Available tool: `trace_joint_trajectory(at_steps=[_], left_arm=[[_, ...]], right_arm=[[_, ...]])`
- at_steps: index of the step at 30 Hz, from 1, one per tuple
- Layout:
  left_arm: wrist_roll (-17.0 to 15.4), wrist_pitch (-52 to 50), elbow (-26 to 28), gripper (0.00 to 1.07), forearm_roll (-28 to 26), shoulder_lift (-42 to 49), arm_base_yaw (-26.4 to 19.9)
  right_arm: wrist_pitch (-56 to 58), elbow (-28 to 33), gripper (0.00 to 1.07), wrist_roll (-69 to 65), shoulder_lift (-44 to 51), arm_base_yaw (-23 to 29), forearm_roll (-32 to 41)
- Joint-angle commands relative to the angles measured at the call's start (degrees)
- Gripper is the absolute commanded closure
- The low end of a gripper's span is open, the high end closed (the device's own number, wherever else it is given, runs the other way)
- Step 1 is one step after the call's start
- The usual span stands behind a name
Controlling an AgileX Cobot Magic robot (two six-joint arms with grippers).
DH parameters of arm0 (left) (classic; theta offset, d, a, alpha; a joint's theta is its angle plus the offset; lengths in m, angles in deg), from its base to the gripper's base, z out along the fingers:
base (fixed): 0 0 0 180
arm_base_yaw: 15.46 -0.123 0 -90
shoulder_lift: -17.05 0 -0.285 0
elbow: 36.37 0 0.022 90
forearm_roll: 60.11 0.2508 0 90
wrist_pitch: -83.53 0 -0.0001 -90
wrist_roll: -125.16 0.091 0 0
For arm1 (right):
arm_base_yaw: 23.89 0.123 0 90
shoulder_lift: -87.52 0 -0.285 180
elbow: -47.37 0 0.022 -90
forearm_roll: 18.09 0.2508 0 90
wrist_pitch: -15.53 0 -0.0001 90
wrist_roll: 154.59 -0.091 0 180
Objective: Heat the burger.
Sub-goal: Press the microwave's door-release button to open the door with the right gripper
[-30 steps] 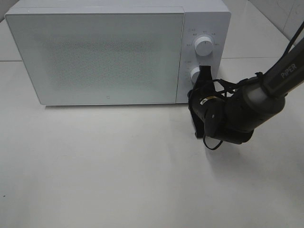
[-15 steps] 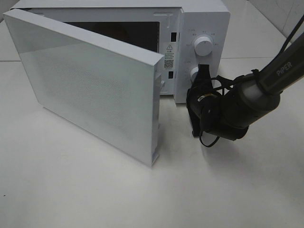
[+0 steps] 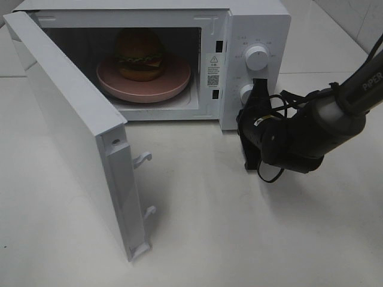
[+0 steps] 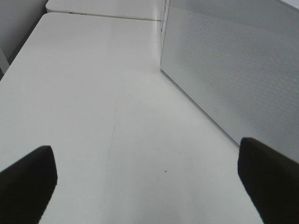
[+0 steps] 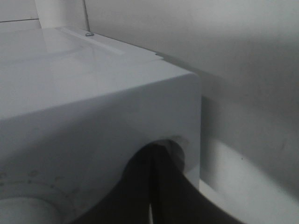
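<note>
The burger (image 3: 140, 54) sits on a pink plate (image 3: 173, 84) inside the white microwave (image 3: 257, 24), whose door (image 3: 66, 119) stands swung wide open to the left. My right gripper (image 3: 258, 89) is shut, its tips pressed against the control panel at the lower knob (image 3: 246, 93). In the right wrist view the closed right gripper (image 5: 153, 156) meets the microwave's front face (image 5: 93, 93). My left gripper (image 4: 149, 182) is open, its fingers (image 4: 28, 182) wide apart over bare table, with the door's outer face (image 4: 233, 70) beside it. The left arm is outside the exterior high view.
An upper knob (image 3: 257, 57) sits above the lower one. The open door's latch hooks (image 3: 143, 158) stick out toward the table's middle. White table (image 3: 239, 239) spreads in front of the microwave. The right arm (image 3: 335, 113) reaches in from the right edge.
The microwave door has gone from shut to wide open, swinging out to the left and uncovering the burger on its plate. The right gripper has stayed at the lower knob.
</note>
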Motion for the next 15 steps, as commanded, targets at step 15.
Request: trace_joint_trajectory(at_steps=[15], left_arm=[[-0.2,-0.5,-0.2,0.09,-0.1,1.1,-0.1]], right_arm=[[13.6,5.3,1.06,4.1,9.6,-0.9,-5.9]])
